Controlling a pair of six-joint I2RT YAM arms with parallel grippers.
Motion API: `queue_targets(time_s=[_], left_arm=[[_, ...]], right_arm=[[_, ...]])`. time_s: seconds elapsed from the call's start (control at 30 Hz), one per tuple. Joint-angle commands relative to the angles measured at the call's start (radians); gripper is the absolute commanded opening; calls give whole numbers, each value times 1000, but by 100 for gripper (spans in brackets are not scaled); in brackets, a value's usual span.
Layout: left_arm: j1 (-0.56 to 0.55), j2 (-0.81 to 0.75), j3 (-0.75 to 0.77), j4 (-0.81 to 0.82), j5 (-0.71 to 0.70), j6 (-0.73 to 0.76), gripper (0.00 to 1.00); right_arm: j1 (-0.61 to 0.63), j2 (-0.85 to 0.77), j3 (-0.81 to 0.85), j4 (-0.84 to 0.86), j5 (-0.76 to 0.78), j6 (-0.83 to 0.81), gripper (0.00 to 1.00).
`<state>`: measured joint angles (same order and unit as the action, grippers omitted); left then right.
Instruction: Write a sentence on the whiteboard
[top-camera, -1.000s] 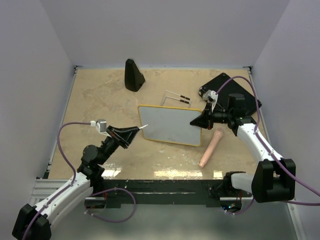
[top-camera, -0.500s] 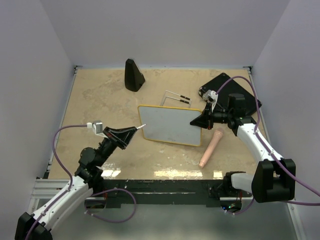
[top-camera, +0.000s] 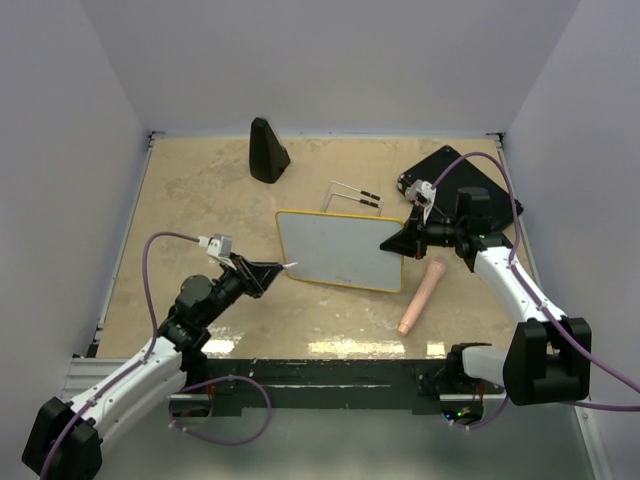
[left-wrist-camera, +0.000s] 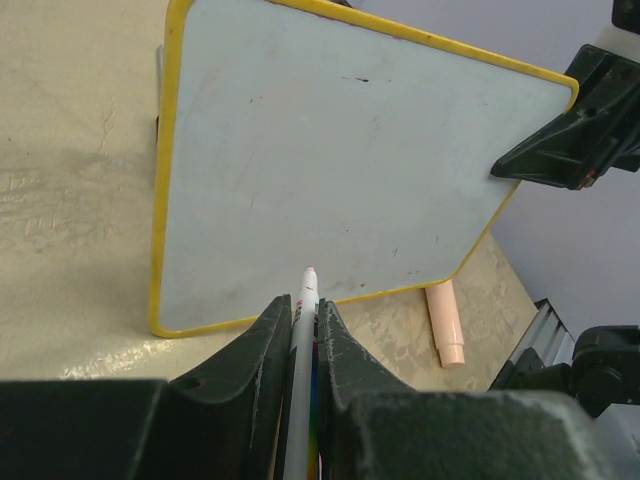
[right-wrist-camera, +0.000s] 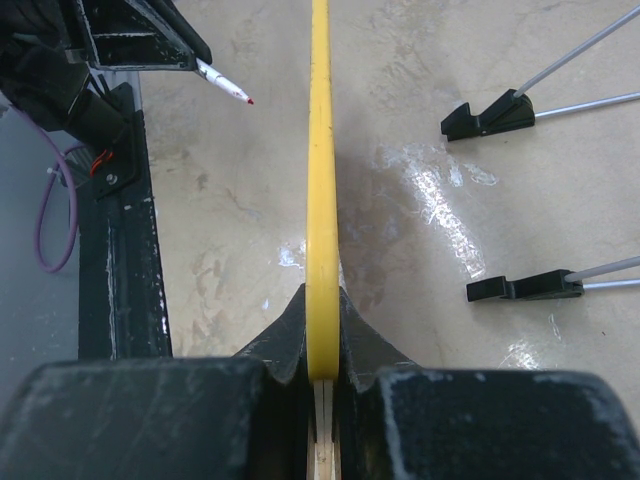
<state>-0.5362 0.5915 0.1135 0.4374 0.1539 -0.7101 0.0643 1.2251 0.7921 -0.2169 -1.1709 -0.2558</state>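
The whiteboard (top-camera: 340, 248), glossy white with a thin yellow rim, stands tilted at mid-table; its face (left-wrist-camera: 340, 170) is blank apart from faint smudges, with no red sentence to be seen. My right gripper (top-camera: 392, 243) is shut on the board's right edge; the right wrist view shows the yellow rim (right-wrist-camera: 321, 180) clamped between the jaws. My left gripper (top-camera: 275, 270) is shut on a white marker (left-wrist-camera: 303, 340) with a red tip. The tip is close to the board's lower left corner; I cannot tell whether it touches. The marker also shows in the right wrist view (right-wrist-camera: 225, 84).
A long peach cylinder lies on the table right of the board. A wire stand with two black feet (top-camera: 355, 195) lies behind the board. A black cone-shaped object (top-camera: 267, 150) stands at the back left. A black tray (top-camera: 460, 185) sits at the back right.
My left gripper has come down a little and turned, so the marker tip is now near the board's lower left corner. The right arm and board have not moved.
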Motion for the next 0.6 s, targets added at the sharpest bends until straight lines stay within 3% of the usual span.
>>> queue_targets(time_s=[0.0, 0.57], left_arm=[[-11, 42, 64, 67, -13, 55, 0], [-11, 59, 49, 267, -211, 41, 0]], right_arm=[[-4, -9, 24, 44, -85, -7, 0], [-3, 13, 25, 54, -104, 7, 0]])
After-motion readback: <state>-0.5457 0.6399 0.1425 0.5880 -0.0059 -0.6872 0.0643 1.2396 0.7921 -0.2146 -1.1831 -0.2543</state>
